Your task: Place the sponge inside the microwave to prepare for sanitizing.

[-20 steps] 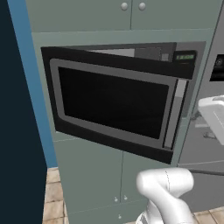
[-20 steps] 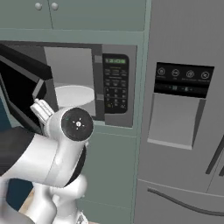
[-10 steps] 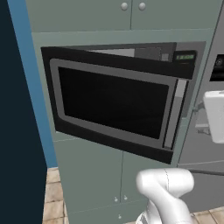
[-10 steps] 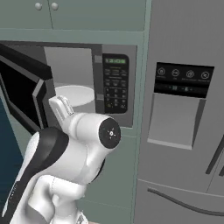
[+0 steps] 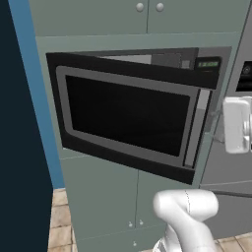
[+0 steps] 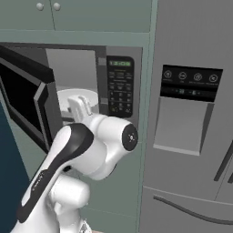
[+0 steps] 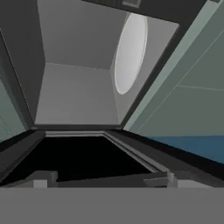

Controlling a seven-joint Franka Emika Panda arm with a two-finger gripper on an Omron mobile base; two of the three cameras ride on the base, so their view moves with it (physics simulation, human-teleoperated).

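The microwave (image 5: 128, 115) is built into the grey-green cabinet wall, and its black door is swung out to the left. In the right base view the microwave (image 6: 119, 86) shows its keypad, a pale cavity and the round white plate (image 6: 75, 96). In the rolled hand view, my gripper (image 7: 101, 180) faces the microwave's cavity (image 7: 74, 96) from in front of the opening. It is open, with nothing between its fingertips (image 7: 43, 179). The plate (image 7: 130, 52) appears on the right wall there, and the door's dark window lies along the bottom. The sponge is out of view.
A grey fridge with a dark dispenser panel (image 6: 191, 91) stands right of the microwave. Cabinet doors (image 5: 147, 15) sit above it and more cabinet doors (image 5: 108, 197) below. A dark blue panel (image 5: 19, 123) fills the left side, and the open door juts into the room.
The arm has swung. Its elbow moved right in the right base view, and the white hand at the right edge of the left base view turned upright. The gripper stayed open.
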